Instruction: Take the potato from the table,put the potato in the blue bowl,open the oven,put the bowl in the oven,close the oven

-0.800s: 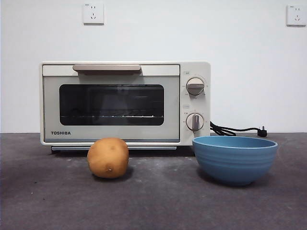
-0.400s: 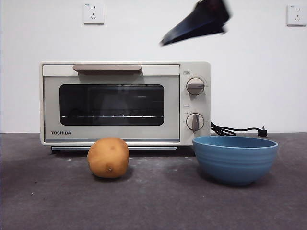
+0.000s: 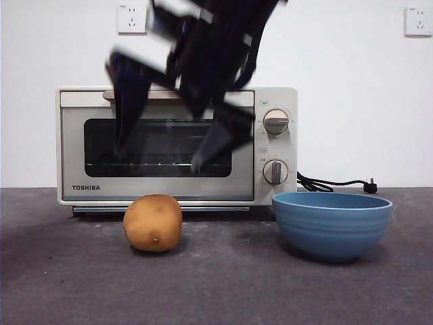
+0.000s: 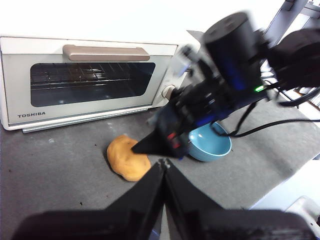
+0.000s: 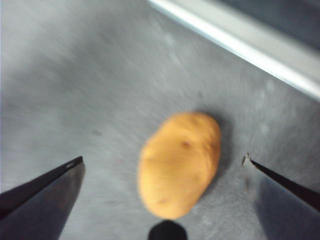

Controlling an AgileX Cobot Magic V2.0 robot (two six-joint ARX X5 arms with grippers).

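Note:
The golden-brown potato (image 3: 153, 223) (image 4: 127, 157) lies on the dark grey table (image 3: 223, 284) in front of the shut cream oven (image 3: 71, 156) (image 4: 90, 80). To its right stands the blue bowl (image 3: 331, 227) (image 4: 212, 145), with nothing in it. My right gripper (image 3: 159, 159) (image 5: 162, 161) hangs blurred and open above the potato (image 5: 180, 162), one jaw on each side and well clear of it. My left gripper (image 4: 162, 164) is shut and holds nothing, hovering above the table on the near side of the potato; the front view does not show it.
A black cord (image 3: 331, 183) lies behind the bowl at the oven's right. Two wall sockets (image 3: 131, 18) (image 3: 417, 21) sit high on the white wall. The oven's lower edge (image 5: 240, 35) runs close behind the potato.
The right arm has dropped from the top of the front view down and to the left, and now hangs over the potato in front of the oven. Potato and bowl have not moved.

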